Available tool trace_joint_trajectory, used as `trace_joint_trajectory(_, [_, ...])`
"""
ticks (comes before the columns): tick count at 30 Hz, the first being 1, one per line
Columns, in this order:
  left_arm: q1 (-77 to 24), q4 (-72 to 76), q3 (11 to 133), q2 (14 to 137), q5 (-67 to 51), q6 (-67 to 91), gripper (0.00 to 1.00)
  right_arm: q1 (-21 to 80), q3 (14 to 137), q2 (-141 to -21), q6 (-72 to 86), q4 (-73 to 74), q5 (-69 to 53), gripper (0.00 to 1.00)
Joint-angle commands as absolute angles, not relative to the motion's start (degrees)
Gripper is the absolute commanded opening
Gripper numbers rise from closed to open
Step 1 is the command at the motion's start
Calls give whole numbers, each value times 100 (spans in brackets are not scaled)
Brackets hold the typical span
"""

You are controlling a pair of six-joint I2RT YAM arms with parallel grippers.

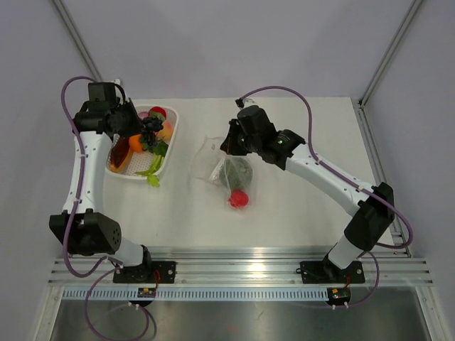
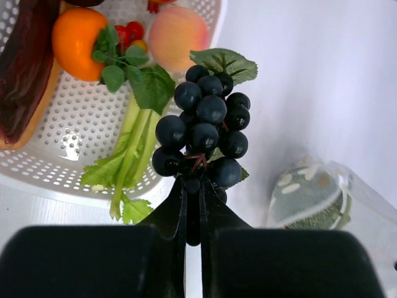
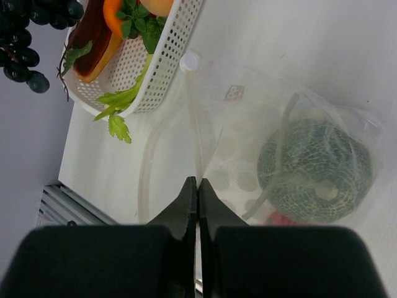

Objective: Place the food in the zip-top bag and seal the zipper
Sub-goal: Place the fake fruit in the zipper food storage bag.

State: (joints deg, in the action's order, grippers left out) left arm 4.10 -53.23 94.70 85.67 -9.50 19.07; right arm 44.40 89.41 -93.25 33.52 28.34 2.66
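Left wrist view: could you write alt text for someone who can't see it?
The left hand pinches a bunch of dark toy grapes by its stem. Behind it, a white basket holds an orange, a peach and celery; a clear bag lies at lower right.

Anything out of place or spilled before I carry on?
The green leafy stalk hangs over the white basket's near rim, its leaf end outside. A red piece lies at the zip-top bag's near end; inside or outside it, I cannot tell.

White table (image 1: pixel 306 135) with tray (image 1: pixel 175 126), zip-top bag (image 1: pixel 206 158)
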Motion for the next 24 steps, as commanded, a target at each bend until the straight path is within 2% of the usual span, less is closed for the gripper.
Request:
trace_joint_trajectory(1, [159,-5335,9493,7999,-1590,1723,0,4430,9413,-9526,3436,2566,53,0])
trace_joint_trajectory(12, [-878,-5432,8816,7172,-2363,1767,0,4421,10309,-10371,3472,2637,26,0])
trace_joint_trajectory(24, [-967,-4975,7963,7320,-2882,1758,0,4438,9932,-9915,3700,2321,-615,0])
